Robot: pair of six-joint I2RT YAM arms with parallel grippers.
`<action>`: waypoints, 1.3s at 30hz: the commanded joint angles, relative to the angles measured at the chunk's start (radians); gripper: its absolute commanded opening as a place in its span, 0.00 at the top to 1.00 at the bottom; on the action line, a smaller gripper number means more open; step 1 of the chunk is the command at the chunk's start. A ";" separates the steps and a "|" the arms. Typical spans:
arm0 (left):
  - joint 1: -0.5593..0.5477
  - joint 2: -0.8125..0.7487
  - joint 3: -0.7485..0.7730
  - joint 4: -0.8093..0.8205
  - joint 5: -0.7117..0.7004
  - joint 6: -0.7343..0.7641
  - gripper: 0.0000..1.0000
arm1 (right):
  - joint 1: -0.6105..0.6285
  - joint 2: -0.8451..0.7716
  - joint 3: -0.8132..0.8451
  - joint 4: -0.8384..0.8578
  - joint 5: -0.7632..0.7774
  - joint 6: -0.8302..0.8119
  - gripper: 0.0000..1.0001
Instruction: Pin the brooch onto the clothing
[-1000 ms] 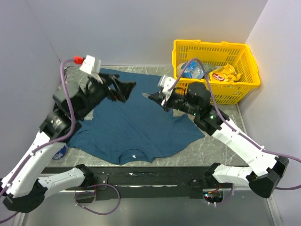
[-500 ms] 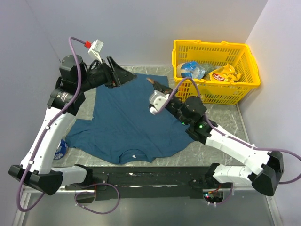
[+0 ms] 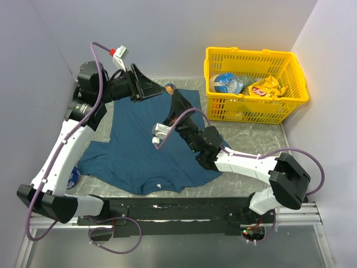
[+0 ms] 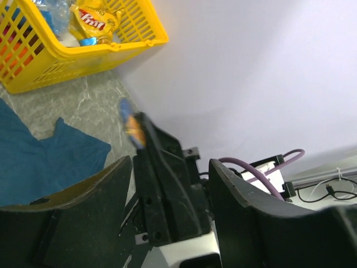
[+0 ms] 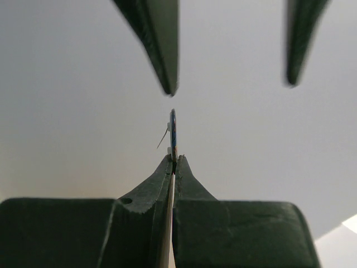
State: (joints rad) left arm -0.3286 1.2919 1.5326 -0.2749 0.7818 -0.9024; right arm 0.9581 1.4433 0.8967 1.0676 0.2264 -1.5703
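Note:
The teal T-shirt (image 3: 146, 146) lies flat on the table, white neck label toward me; a corner of it shows in the left wrist view (image 4: 33, 162). My right gripper (image 3: 172, 95) is raised over the shirt's far edge and shut on the tiny orange-and-blue brooch (image 3: 169, 87). In the right wrist view the brooch (image 5: 173, 129) stands edge-on above the closed right gripper (image 5: 174, 160). My left gripper (image 3: 158, 90) is open, level with it. In the left wrist view the left gripper (image 4: 170, 163) straddles the right fingers, with the brooch (image 4: 133, 126) beyond them.
A yellow basket (image 3: 290, 97) with snack packs and a bottle stands at the back right, also in the left wrist view (image 4: 120, 44). A small blue-and-white object (image 3: 73, 180) lies by the shirt's left sleeve. Walls close in at the back and both sides.
My right gripper has lifted the brooch up and to the far left, just in front of the left gripper's open jaws. My left arm has come down a little and holds near the shirt's far edge.

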 commanded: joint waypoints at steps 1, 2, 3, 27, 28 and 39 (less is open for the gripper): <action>0.005 0.035 0.063 -0.072 -0.013 0.037 0.38 | 0.013 0.002 0.034 0.236 0.014 -0.125 1.00; 0.003 0.041 0.069 -0.095 -0.032 0.046 0.40 | 0.017 0.003 0.039 0.230 0.017 -0.129 1.00; 0.003 0.043 0.080 -0.113 -0.050 0.059 0.40 | 0.016 0.008 0.041 0.235 0.017 -0.131 1.00; -0.015 0.060 0.026 0.039 -0.003 0.002 0.65 | 0.057 0.042 0.045 0.210 0.039 -0.148 1.00; -0.018 0.061 0.031 0.033 -0.004 0.003 0.69 | 0.060 0.045 0.048 0.216 0.044 -0.148 1.00; -0.038 0.069 0.067 -0.036 -0.075 0.065 0.99 | 0.079 0.081 0.068 0.241 0.063 -0.163 1.00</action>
State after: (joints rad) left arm -0.3489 1.3731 1.5555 -0.3042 0.7391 -0.8764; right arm 1.0145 1.5185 0.9115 1.1908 0.3027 -1.7309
